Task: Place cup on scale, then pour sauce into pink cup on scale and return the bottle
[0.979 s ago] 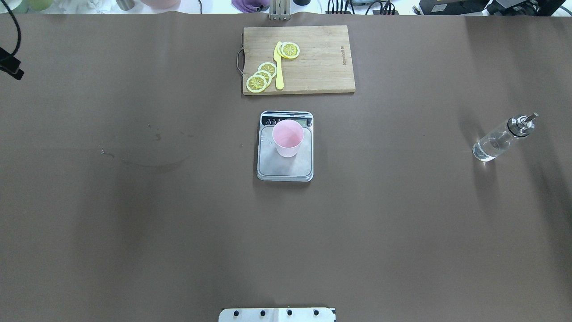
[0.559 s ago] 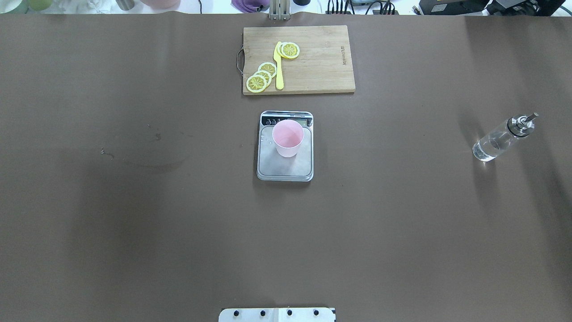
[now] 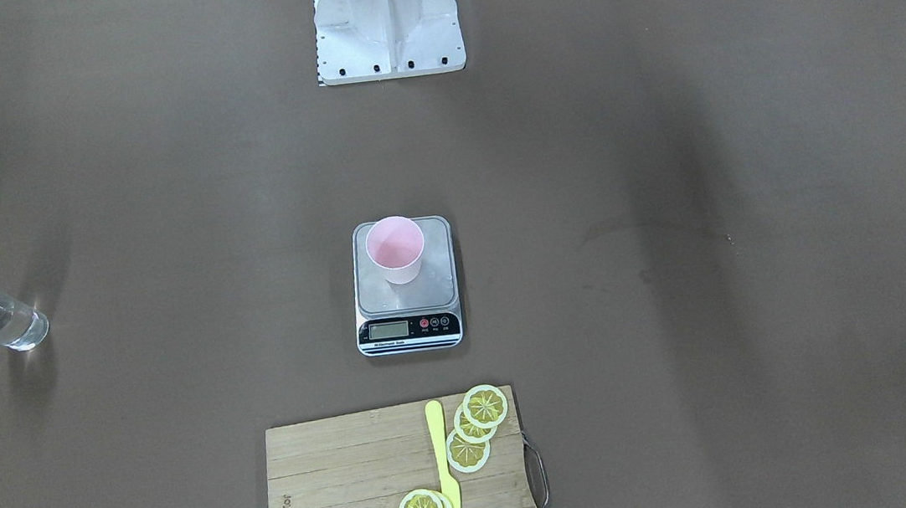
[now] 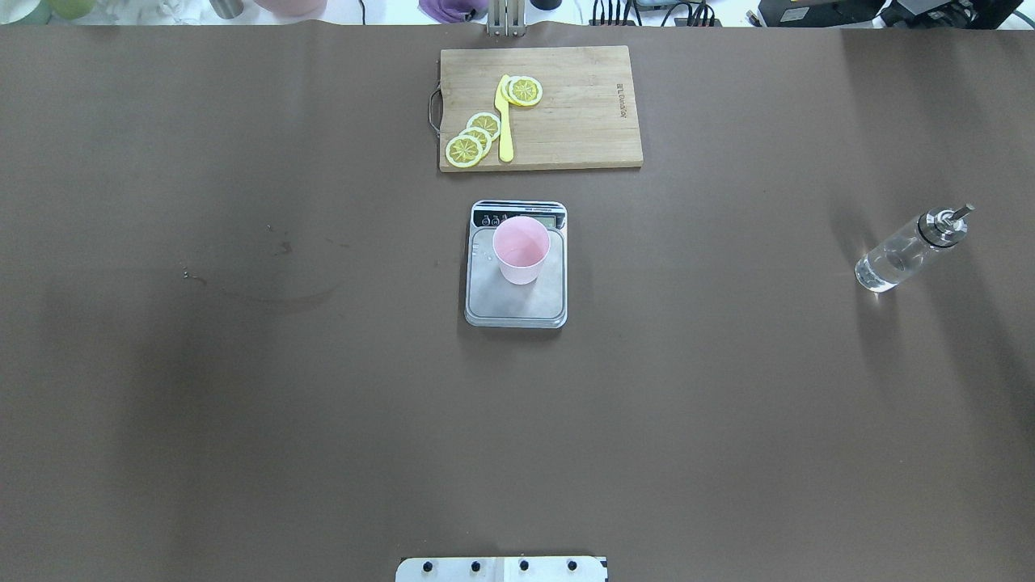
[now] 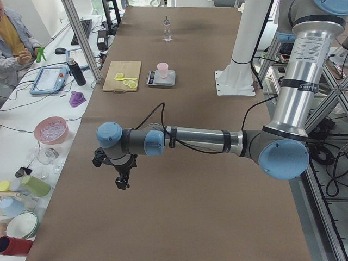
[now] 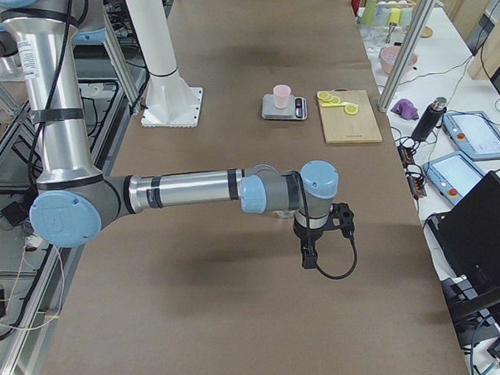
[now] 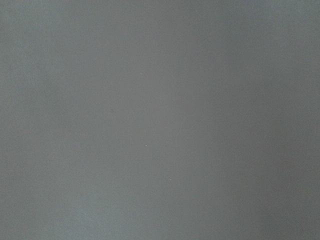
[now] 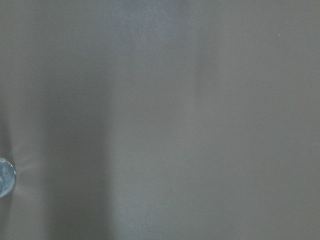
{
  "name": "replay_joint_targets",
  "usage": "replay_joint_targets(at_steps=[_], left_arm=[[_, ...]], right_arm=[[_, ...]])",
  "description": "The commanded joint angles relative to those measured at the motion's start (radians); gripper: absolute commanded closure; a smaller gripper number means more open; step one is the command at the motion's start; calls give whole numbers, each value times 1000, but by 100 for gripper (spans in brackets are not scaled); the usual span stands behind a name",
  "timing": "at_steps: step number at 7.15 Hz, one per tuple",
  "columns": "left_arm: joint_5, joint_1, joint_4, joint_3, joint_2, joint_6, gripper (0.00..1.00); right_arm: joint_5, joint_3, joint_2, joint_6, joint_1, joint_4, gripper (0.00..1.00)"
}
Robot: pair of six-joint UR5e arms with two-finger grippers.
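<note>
Overhead exterior: cup (image 4: 521,246) on scale (image 4: 515,305), bottle (image 4: 899,257) upright close to right claw (image 6: 307,258); you can't tell if it or left claw (image 5: 122,183) is open, and a loose swing may topple the bottle.

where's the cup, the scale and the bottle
cup (image 4: 521,246): overhead view, on its pink inside
scale (image 4: 517,303): overhead view, on the bare steel platform in front of the cup
bottle (image 4: 896,259): overhead view, on the clear glass body

Matt brown table cover (image 4: 242,404); brushed-steel scale (image 4: 515,301); matt plastic cup (image 4: 521,252); glossy glass bottle (image 4: 896,260), shiny metal cap (image 4: 942,226); grained wood board (image 4: 574,121).
</note>
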Motion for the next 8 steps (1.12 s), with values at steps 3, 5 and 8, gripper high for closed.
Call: replay_joint_targets(at_steps=[3,5,8], left_arm=[[-10,-2,-5,-63,95,3,2],[-10,-2,-37,-73,95,7,2],[-13,3,-103,-77,102,1,2]], right_arm=[[30,85,-68,2,7,-2,0],[85,90,-113,-10,7,-2,0],[186,122,-142,-18,7,1,0]])
